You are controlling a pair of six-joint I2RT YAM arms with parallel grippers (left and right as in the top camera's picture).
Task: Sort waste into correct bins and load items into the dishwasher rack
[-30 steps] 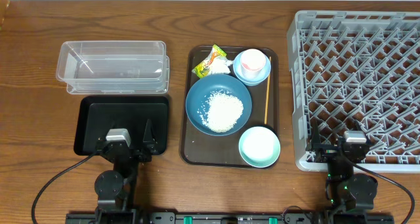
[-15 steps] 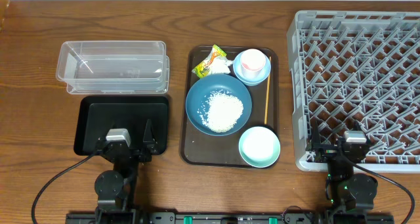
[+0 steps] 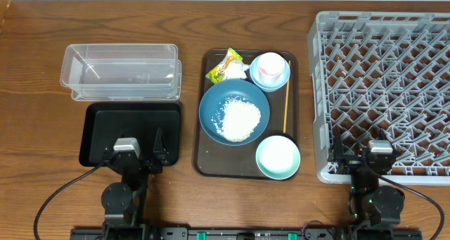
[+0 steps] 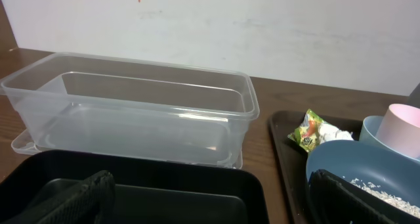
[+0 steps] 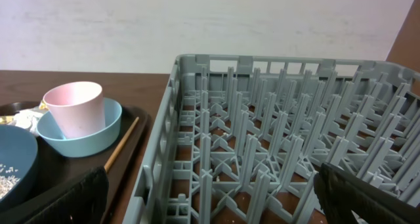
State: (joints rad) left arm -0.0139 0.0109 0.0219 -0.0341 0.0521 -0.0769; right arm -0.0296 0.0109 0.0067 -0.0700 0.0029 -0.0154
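Note:
On the brown serving tray, a dark blue dish (image 3: 234, 113) holds loose white rice (image 3: 241, 118). Behind it lie a yellow-green wrapper (image 3: 226, 67) and a white tissue (image 4: 338, 133). A pink cup (image 3: 271, 66) stands inside a mint bowl (image 5: 85, 135); another mint bowl (image 3: 278, 157) sits at the tray's front. A wooden stick (image 3: 286, 106) lies along the tray's right side. The clear tub (image 3: 121, 71) and the black tray (image 3: 133, 131) are to the left, the grey rack (image 3: 383, 92) to the right. My left gripper (image 3: 133, 150) rests open at the black tray's front edge. My right gripper (image 3: 360, 155) is open at the rack's front corner. Both hold nothing.
The brown serving tray (image 3: 294, 92) lies between the bins and the rack. A white wall runs along the back of the wooden table (image 3: 35, 57). Cables trail from both wrists at the front edge.

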